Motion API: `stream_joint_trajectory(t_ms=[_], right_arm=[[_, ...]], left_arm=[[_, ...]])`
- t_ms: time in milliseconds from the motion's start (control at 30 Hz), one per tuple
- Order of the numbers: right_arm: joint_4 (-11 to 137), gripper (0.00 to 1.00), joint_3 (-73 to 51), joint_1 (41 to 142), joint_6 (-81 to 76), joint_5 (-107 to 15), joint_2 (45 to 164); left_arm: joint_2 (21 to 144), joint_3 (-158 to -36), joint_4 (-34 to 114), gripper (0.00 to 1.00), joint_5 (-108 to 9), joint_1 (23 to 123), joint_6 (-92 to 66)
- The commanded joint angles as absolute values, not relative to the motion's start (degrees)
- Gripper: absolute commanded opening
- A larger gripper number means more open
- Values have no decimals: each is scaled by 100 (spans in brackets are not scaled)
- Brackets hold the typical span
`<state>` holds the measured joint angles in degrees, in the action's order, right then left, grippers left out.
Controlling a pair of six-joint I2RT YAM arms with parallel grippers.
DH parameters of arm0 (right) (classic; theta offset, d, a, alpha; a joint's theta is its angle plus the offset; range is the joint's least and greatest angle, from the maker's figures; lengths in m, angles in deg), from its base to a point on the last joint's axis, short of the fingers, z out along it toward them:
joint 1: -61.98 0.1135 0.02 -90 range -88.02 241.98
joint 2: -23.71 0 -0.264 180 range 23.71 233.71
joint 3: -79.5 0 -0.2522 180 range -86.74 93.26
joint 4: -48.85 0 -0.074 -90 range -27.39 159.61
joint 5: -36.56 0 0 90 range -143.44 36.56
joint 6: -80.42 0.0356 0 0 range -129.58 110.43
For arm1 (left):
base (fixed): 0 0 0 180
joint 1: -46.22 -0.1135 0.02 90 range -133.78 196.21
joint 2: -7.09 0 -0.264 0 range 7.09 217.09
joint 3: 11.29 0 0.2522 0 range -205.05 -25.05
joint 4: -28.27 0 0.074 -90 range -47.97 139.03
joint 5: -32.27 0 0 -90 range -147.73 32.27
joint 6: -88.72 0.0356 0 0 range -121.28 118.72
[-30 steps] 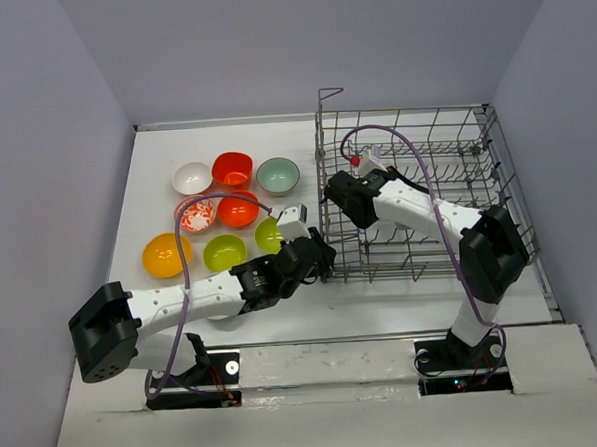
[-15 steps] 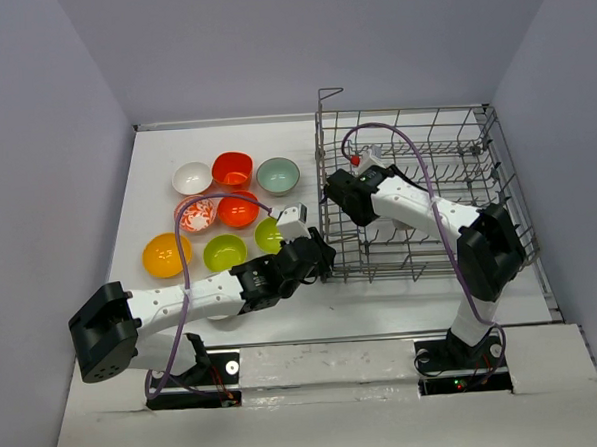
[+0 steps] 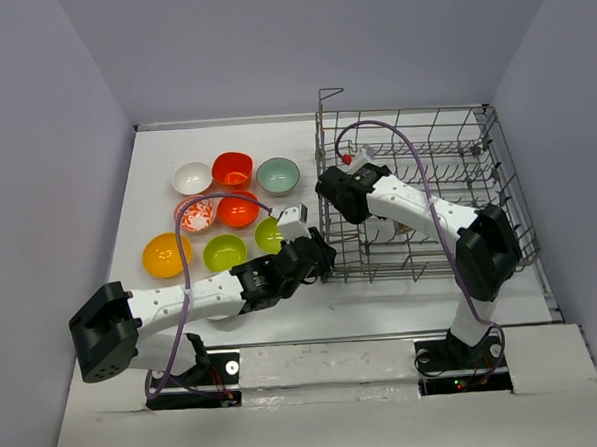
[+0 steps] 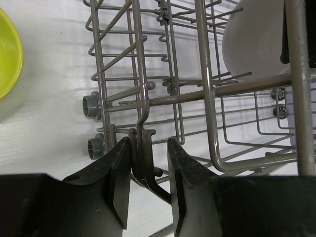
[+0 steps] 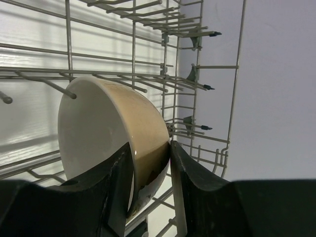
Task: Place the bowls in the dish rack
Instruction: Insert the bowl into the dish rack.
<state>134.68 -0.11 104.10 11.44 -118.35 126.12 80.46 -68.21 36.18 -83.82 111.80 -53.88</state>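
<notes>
Rack (image 3: 414, 127) sits on the right half of the table (image 3: 383, 304), its right side near the table's right edge. Nine loose bowls (image 3: 238, 209) cluster on the left half, back from the near edge. White, red and teal are in the far row, patterned and orange-red in the middle, and orange-yellow and two lime nearer the arms, with another white one mostly hidden under the left arm. Those in plain view lie mouth up, and none touches the rack.

Left gripper (image 4: 148, 144) is low at the rack's near-left corner. Its fingers are part-closed and pinch an upright wire just beside the rack's small rollers (image 4: 91, 106). One pad lies flat on the wire, and the wire's hooked foot reaches toward the other pad. Judged a bracing hold: a rack on rollers could creep, so it is pinned while the other arm works inside.

Right gripper (image 5: 149, 145) reaches into the rack's left part. A cream-white bowl (image 5: 98, 123) stands on edge among the tines, mouth facing sideways, with its wall slotted between the two fingers. The pads flank the wall closely; cannot tell whether they pinch it or stand slack. The tines appear to take the bowl's weight, one of them crossing its mouth. In the top view the arm hides this bowl.

Step judged: seating this bowl. One is in the rack, with nine on the table to load. Risk: a crooked pull-away could drag the rim and tip the bowl off its tines.
</notes>
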Motion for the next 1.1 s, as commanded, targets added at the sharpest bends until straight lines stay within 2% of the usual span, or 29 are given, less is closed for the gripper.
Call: stream_joint_trajectory(t_ms=[0,533,1067], right_arm=[[13266,40,151,10460,1354,-11541,12549],[12783,43,-411,10460,1530,-11040,12242],[11571,42,-1194,10460,1618,-9792,11705]], left_arm=[[8154,-6987,3368,0,-7768,11468,-4953],[8330,-7198,3500,0,-7812,11539,-4953],[8444,-7401,3720,0,-7944,11644,-5014]])
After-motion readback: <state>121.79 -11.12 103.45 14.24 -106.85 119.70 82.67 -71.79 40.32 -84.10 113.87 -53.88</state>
